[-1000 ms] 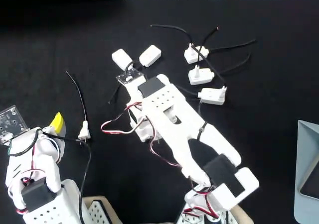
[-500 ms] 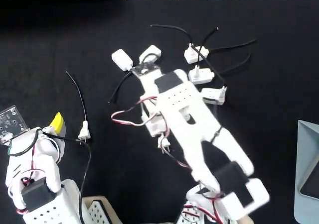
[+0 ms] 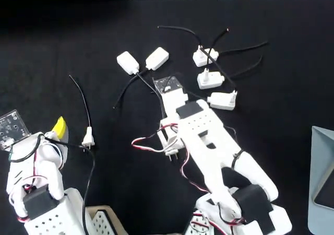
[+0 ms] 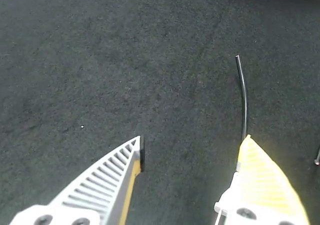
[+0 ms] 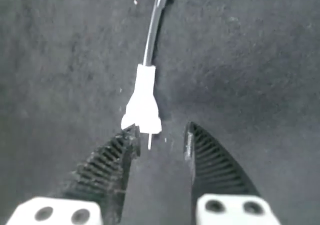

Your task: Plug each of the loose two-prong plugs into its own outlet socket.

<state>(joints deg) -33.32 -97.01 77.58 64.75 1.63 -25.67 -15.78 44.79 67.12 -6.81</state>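
Both end effectors stand open over the black worktop (image 3: 276, 125), the right one at a loose plug.

In the right wrist view the right end effector (image 5: 161, 130) has its fingers apart. A white two-prong plug (image 5: 142, 107) lies flat just ahead of the tips, prongs pointing back at the gap and black cord (image 5: 154, 20) leading away. In the high view this arm reaches toward the middle of the worktop, near a pair of white sockets (image 3: 128, 61). Three more sockets (image 3: 210, 79) with corded plugs lie to their right. The left end effector (image 4: 194, 140), fingers also spread, sits at the near left. A second loose plug (image 3: 87, 137) lies near it, its cord (image 3: 79, 96) trailing away.
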